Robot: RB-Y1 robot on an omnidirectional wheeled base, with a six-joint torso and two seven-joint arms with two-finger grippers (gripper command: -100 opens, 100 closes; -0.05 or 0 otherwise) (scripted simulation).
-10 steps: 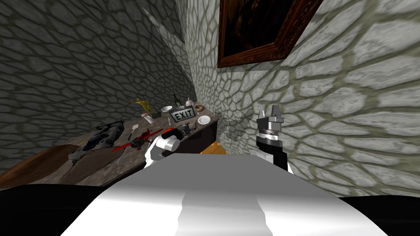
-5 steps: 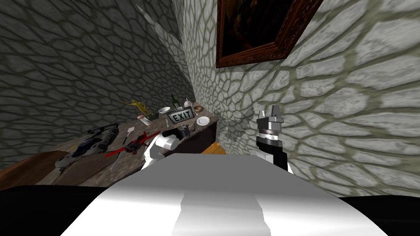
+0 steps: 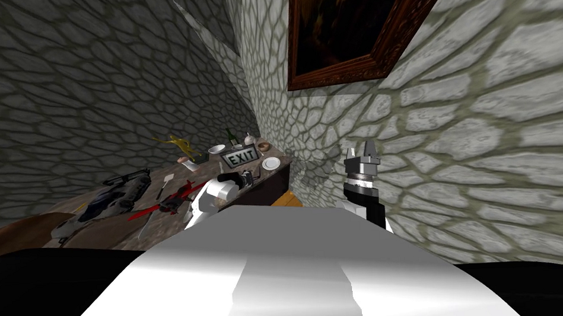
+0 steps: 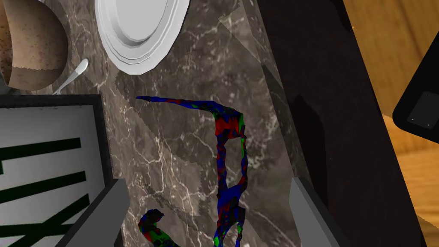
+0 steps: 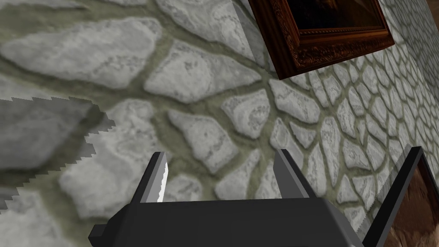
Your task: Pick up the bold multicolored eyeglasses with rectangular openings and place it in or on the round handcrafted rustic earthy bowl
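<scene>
Viewpoint shifted; left gripper [image 4: 205, 181] gapes empty over eyeglasses [image 4: 227, 124] on dark marble counter [image 4: 205, 51]

Colour check: the eyeglasses [image 4: 227, 197] are looking loud against dark marble

The frame is showing blotchy blue, red and green patches, while the countertop [image 4: 171, 141] is running dark brown with thin white veins. The plate [image 4: 137, 30] and spoon [image 4: 75, 73] are coming out plain white, the bowl [image 4: 30, 43] is showing speckled brown with a plainer tan band, and the EXIT sign [image 4: 47, 128] is wearing a pale grey face, very dark letters and a black border. The stone wall [image 5: 193, 77] is reading grey with greenish mortar, the picture frame [image 5: 326, 47] reddish brown, the floor [image 4: 386, 43] orange wood grain.
</scene>
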